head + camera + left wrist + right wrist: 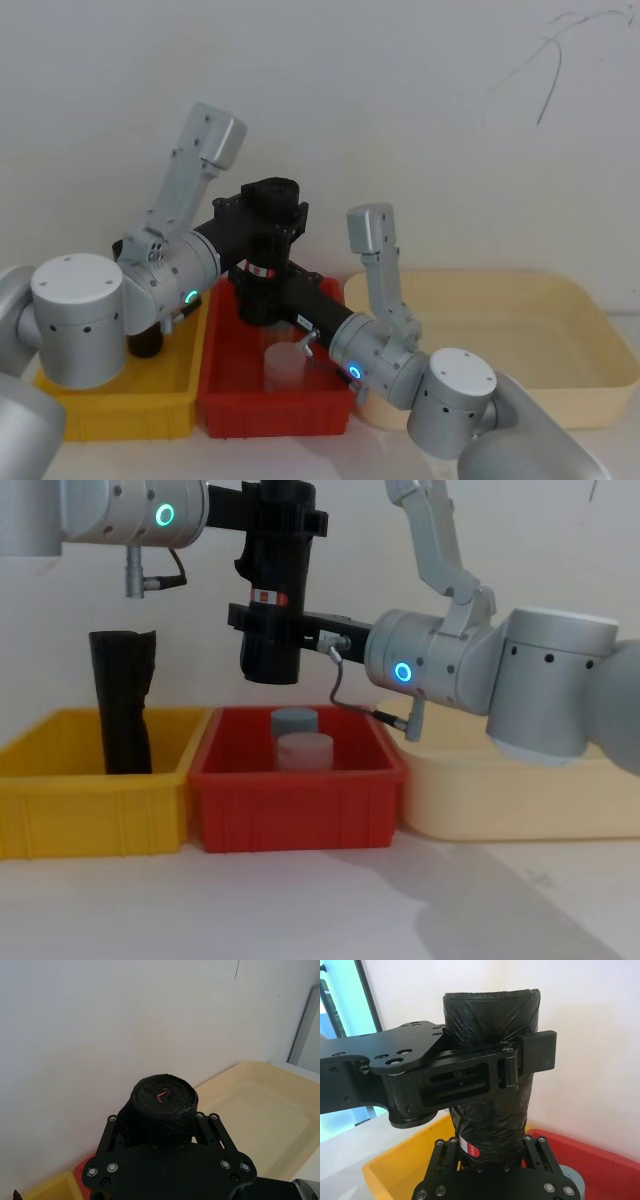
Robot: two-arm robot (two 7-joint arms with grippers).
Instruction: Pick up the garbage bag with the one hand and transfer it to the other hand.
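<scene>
One garbage bag [270, 655] hangs upright in the air over the red bin [295, 805], its red-and-white label band [472, 1151] just below mid-height. Two cups stand in that bin, a translucent one [303, 750] in front and a grey-blue one [293, 720] behind it. At 9 o'clock of the red bin is a yellow bin [90, 820] holding a taller black roll [122, 700] with a ragged top. At 3 o'clock is a wide cream tray [520, 800].

The left gripper [280, 522], on the arm with the green ring [163, 516], has its fingers clamped around the bag's upper end. The right gripper [268, 620], on the arm with the blue ring [402, 672], has its fingers closed against both sides of the bag just below the label.

All three containers rest on a pale surface [300, 910] against a white wall [400, 100], which carries a thin dark line [550, 70] at 1 o'clock.
</scene>
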